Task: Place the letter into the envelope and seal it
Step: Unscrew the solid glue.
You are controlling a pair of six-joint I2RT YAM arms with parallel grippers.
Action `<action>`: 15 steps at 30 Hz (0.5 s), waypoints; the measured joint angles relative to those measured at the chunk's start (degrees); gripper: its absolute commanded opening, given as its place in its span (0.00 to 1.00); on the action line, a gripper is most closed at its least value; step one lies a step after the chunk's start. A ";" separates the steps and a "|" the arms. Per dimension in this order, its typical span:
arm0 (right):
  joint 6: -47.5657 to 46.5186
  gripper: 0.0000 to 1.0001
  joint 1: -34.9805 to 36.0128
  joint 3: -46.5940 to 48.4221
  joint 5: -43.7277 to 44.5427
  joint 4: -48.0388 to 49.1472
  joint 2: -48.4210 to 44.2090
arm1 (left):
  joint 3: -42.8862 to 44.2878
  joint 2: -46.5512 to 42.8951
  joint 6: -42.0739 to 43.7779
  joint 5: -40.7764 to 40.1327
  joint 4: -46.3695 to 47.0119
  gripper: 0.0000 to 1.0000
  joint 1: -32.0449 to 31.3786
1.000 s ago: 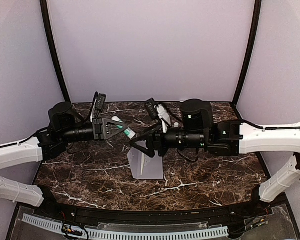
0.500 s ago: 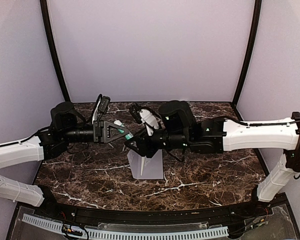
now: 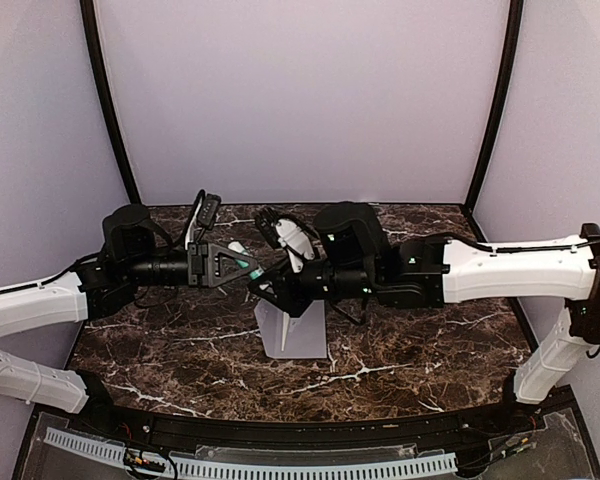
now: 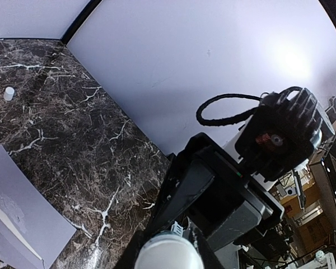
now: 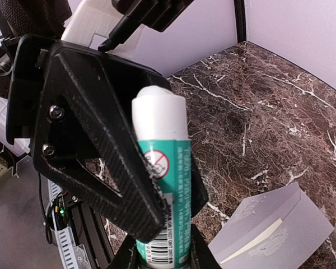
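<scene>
Envelope (image 3: 302,335) sits flat on the marbled tabletop (image 3: 160,350). It's matte grey paper, and the cream sliver at its mouth is probably the letter (image 5: 251,241), so I'd say you're on sealing. Above it, your left end effector (image 3: 242,264) is opening to let go of the glossy green-and-white glue stick (image 5: 168,168). The right end effector (image 3: 261,286) brackets its base, gripping it. Next up: glue on the flap.

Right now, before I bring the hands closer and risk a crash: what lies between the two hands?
A green-and-white glue stick, held in the right hand, with the left hand opening around it; the top and right wrist views show it.
</scene>
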 measured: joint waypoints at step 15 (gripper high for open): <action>8.61 0.12 0.00 -7.96 1.22 12.94 -2.73 | -4.48 -7.45 -1.68 -12.31 6.64 0.66 -0.24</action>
